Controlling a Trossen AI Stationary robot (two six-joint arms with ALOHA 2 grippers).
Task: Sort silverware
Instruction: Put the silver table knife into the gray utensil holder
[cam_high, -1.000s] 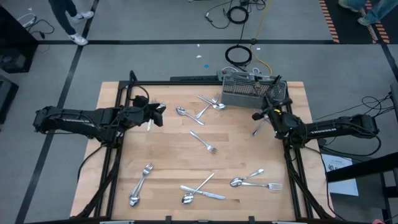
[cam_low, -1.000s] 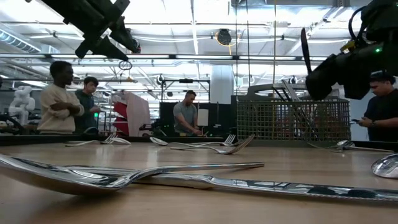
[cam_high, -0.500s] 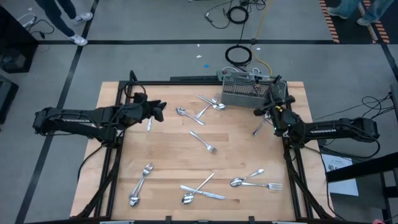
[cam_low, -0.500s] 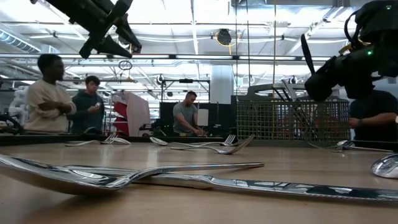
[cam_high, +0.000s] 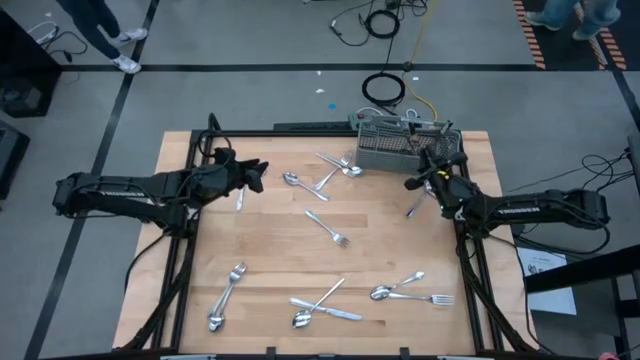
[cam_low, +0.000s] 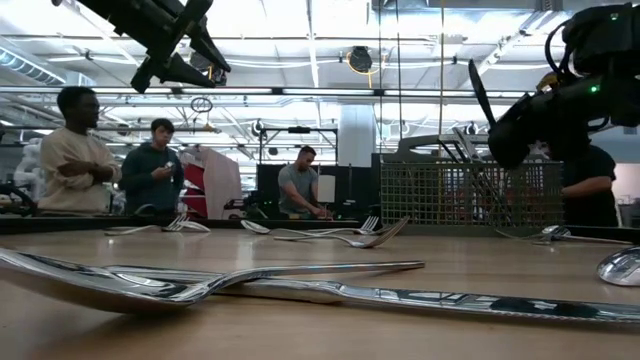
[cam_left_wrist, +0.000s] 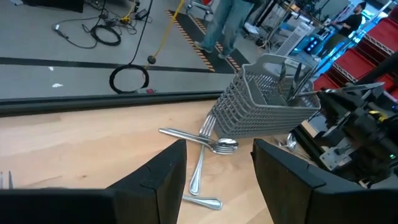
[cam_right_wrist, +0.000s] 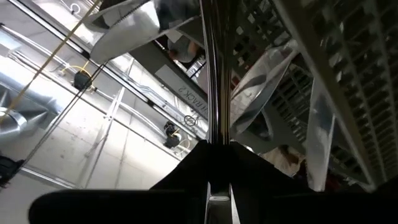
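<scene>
From above, the silverware (cam_high: 328, 228) lies scattered over my wooden table (cam_high: 270, 250): slim, bright silver pieces. A fork sits at the middle of the frame, a cluster of spoon and forks lies upper centre just left of the grey mesh basket (cam_high: 390, 148), a pair lower left, crossed pieces at bottom centre, and a spoon and fork lower right. My left gripper (cam_high: 256, 175) hangs left of centre over the board; my right gripper (cam_high: 412, 184) is right of centre, just below the basket, with one slender piece (cam_high: 411, 208) beneath it.

At table height the silverware (cam_low: 210, 283) fills the bottom of the frame, a big spoon bowl and long handles mirroring the ceiling lights, more forks lying farther back before the basket (cam_low: 470, 192). My left gripper (cam_low: 150, 68) shows upper left, raised well off the table. My right gripper (cam_low: 497, 145) is upper right with a thin dark blade (cam_low: 480, 92) rising from it. People (cam_low: 75, 150) stand behind, only legs and shoes showing from above.

My left wrist camera shows my fingers (cam_left_wrist: 155, 180) spread apart with nothing between them, and beyond them the forks and spoon (cam_left_wrist: 208, 146) beside the basket (cam_left_wrist: 264, 102), handles standing inside it.

My right wrist camera shows my fingers (cam_right_wrist: 186, 168) pressed together on a narrow shiny strip (cam_right_wrist: 214, 68), probably a knife, pointing up toward the mesh.
</scene>
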